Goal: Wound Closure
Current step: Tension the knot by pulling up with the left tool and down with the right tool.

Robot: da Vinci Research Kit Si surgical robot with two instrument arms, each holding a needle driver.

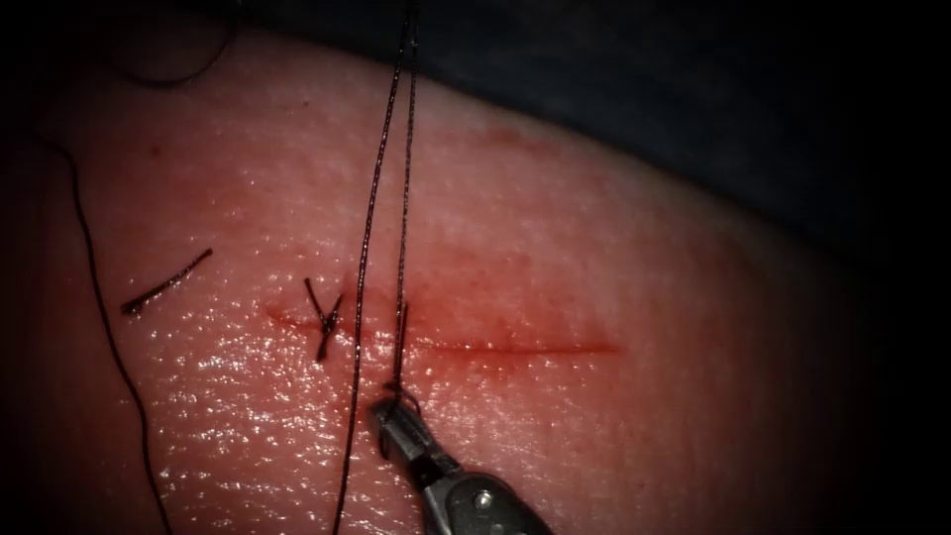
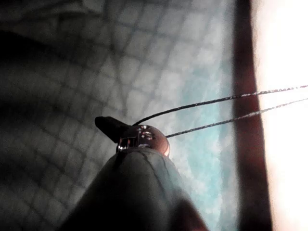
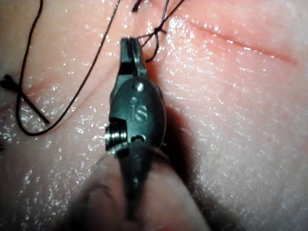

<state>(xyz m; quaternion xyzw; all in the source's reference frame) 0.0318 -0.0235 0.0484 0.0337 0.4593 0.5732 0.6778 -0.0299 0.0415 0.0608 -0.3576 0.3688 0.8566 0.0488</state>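
The tissue [image 1: 614,297] spans the endoscope view, a pale pink slab glistening with wet highlights. Across its middle runs the cut [image 1: 515,347], a thin red line from left of centre out toward the right, with red fluid [image 1: 475,297] staining the skin around it.

The right claw [image 1: 396,421] comes in from below, just under the cut. Its jaws are closed together on a short end of thread [image 1: 401,178] beside a small knot-like tangle [image 1: 396,388] that sits right at the tip; the right wrist view shows the same pinch, with thread crossing at the closed tip.

One strand of the thread rises from the cut and another from the bottom edge, side by side, straight up out of the endoscope view. In the left wrist view they end at the left claw [image 2: 115,127], which hangs well away from the tissue; the strands appear held there, so its jaws look shut on them.

A finished stitch [image 1: 325,319] with short cut tails sits at the cut's left end. A loose cut end [image 1: 166,283] lies further left, and a long slack strand [image 1: 104,317] wanders down the left edge.

As a judgement, one stitch is done, a second is being tied, and the long right stretch of the cut lies unclosed. I cannot make out the needle.
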